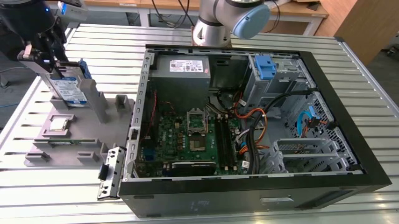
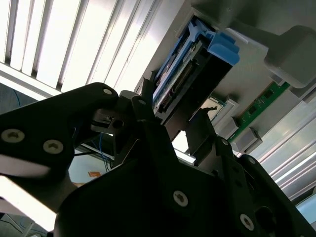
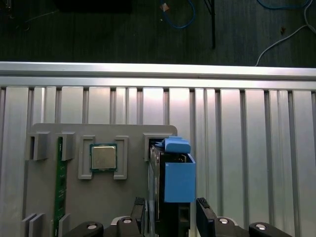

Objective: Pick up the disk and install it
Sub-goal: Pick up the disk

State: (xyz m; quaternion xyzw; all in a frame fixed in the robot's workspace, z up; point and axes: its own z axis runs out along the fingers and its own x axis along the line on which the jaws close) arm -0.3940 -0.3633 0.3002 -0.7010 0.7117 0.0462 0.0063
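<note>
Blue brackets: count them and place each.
2. One on the disk in the claw at the grey holder; one on the drive bay inside the computer case. Others may be hidden.

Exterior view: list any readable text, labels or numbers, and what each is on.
Label on the disk: blue-and-white print, too small to read.
White sticker on the grey box: print too small to read.
No other legible text in any view.
</note>
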